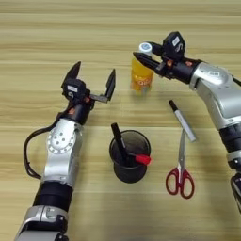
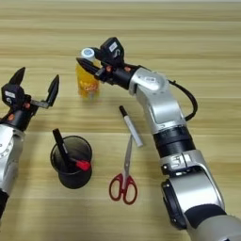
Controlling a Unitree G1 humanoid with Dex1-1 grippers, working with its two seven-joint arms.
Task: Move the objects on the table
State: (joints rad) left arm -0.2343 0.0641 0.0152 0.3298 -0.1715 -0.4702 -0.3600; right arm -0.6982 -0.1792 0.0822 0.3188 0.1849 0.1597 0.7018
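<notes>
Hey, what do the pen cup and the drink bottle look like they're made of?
The pen cup looks like black see-through mesh, likely metal: the pens inside show through its wall. The bottle seems clear plastic, since the orange drink shows through, with a white cap, probably plastic.

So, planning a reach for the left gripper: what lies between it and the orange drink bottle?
Only bare table; in the left eye view the left gripper and bottle stand apart.
</notes>
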